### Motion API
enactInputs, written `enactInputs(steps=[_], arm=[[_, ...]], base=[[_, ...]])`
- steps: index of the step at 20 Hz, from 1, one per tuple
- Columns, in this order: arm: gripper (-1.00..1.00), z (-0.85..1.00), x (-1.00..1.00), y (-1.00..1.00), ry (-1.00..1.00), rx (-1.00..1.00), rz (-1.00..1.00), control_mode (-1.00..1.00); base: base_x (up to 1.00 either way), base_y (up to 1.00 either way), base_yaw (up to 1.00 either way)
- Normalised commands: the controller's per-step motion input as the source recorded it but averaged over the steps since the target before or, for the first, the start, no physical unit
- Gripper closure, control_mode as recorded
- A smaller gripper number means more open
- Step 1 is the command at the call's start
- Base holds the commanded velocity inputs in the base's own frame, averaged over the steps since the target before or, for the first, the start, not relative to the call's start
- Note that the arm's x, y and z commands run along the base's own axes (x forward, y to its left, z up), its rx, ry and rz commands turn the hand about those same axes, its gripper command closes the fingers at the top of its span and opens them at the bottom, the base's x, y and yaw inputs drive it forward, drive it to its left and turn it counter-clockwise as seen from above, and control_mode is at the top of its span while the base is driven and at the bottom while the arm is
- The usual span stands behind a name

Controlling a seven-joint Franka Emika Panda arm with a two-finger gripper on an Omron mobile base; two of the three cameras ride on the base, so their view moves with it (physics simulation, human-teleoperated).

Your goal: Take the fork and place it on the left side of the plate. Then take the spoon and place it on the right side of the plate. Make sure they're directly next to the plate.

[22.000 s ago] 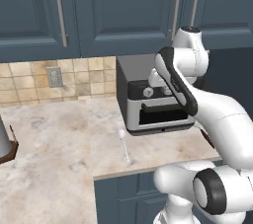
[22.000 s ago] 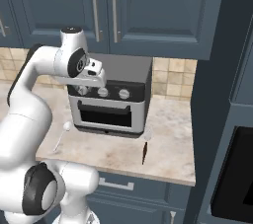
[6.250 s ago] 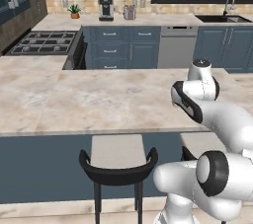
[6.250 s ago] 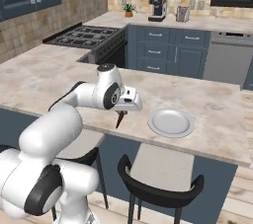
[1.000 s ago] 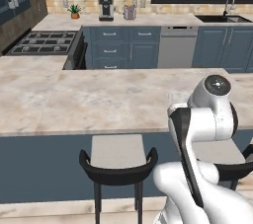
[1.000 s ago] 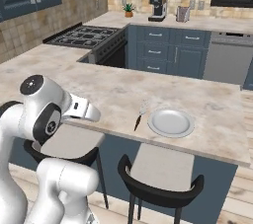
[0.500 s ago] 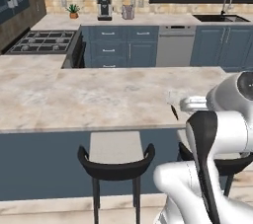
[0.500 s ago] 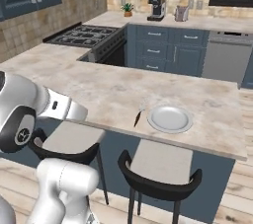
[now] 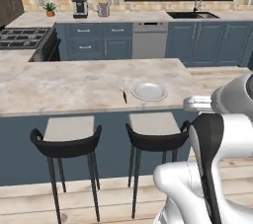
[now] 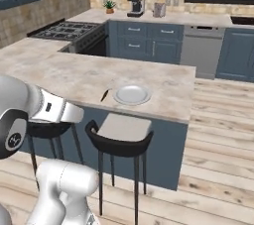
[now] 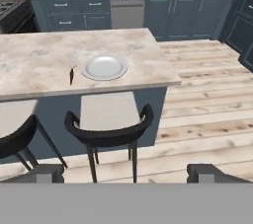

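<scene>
Gripper (image 11: pixel 126 172) jaws spread wide and empty, hanging well back from the island counter (image 9: pixel 59 82). Since a moment ago my base has pulled away; the plate (image 11: pixel 104 67) now looks farther off, fork (image 11: pixel 71 75) just left of it.

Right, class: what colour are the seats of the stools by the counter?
Pale grey, with black backs and legs; the stool seat shows best in the hand view.

You see a pale grey-white plate (image 11: pixel 104 67) on a beige marbled counter (image 11: pixel 39 65). At its 9 o'clock, the fork (image 11: pixel 71 75) looks dark. Navy cabinets (image 11: pixel 173 16), black-backed stools (image 11: pixel 108 129), light wood floor (image 11: pixel 207 114).
</scene>
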Motion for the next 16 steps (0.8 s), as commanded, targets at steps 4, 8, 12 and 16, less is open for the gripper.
enactInputs(steps=[4, 8, 12, 16], arm=[[-1.0, 0.0, 0.0, 0.0, 0.0, 0.0, 0.0, 1.0], [-1.0, 0.0, 0.0, 0.0, 0.0, 0.0, 0.0, 1.0], [-1.0, 0.0, 0.0, 0.0, 0.0, 0.0, 0.0, 1.0], [-1.0, 0.0, 0.0, 0.0, 0.0, 0.0, 0.0, 1.0]], base=[[-0.14, -1.0, -0.12], [0.0, -1.0, -0.11], [0.08, -1.0, -0.11], [0.29, -1.0, -0.12]])
